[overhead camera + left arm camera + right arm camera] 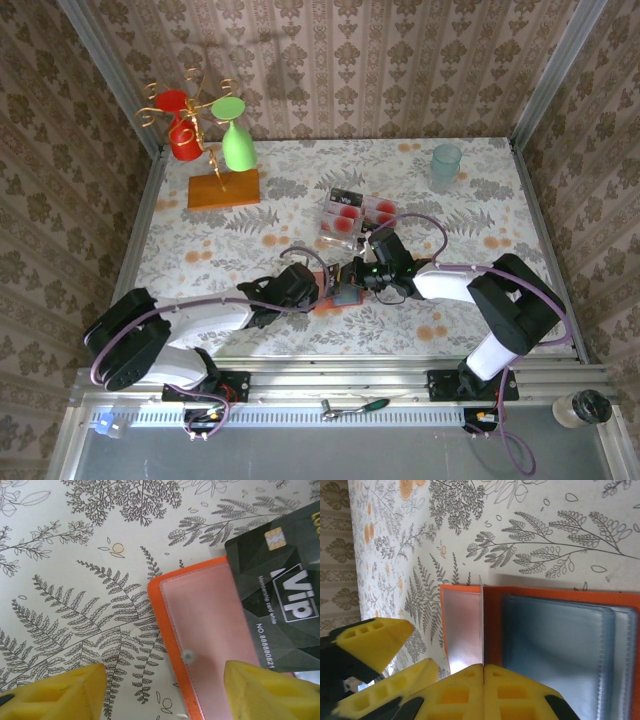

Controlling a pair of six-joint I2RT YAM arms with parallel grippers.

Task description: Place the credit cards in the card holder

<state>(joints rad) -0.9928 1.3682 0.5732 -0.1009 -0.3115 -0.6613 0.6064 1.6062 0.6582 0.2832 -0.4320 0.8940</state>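
Observation:
The card holder [345,297] lies open on the tablecloth, orange with a clear pocket [200,630] and grey-blue lining [560,640]. My right gripper [483,666] is shut on one credit card [482,620], seen edge-on above the fold. In the left wrist view that card [285,590] is dark with "VIP" lettering and overlaps the pocket's far corner. My left gripper [164,680] is open and straddles the holder's orange edge, one finger over the pocket and one over the cloth. The other credit cards [350,212] lie in a clear tray with compartments behind the two grippers [322,285] [362,275].
A wire stand with a red cup and a green cup on an orange wooden base [223,190] is at the back left. A pale blue-green cup [446,165] stands at the back right. Patterned walls enclose the table. A jar [580,408] sits off the table's near right.

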